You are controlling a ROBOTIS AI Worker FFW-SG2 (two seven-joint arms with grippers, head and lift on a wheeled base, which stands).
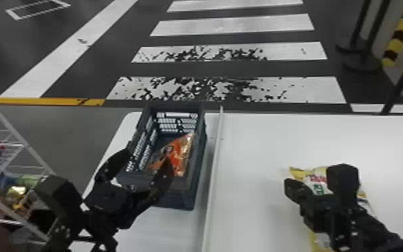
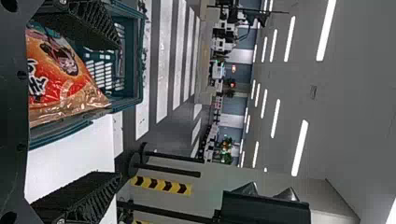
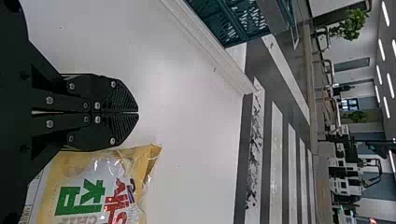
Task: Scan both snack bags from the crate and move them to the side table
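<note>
My left gripper (image 1: 145, 167) stands open over the near part of the dark crate (image 1: 197, 187), one finger outside its left wall and the other above the orange snack bag (image 1: 180, 152). In the left wrist view, the fingers of the left gripper (image 2: 100, 112) are wide apart, with the orange bag (image 2: 60, 79) beyond them inside the crate (image 2: 139, 60). On the right, my right gripper (image 1: 293, 189) is over the yellow snack bag (image 1: 316, 179) on the white table. In the right wrist view, the right gripper (image 3: 138, 112) has its fingertips together, and the yellow bag (image 3: 93, 186) lies beside them.
A raised white strip (image 1: 212, 174) divides the crate's surface from the wide white table (image 1: 261, 144). At the far left stands a wire rack (image 1: 13, 144) with colourful packs. Posts and a yellow-black striped pole (image 1: 401, 37) stand beyond the table at the right.
</note>
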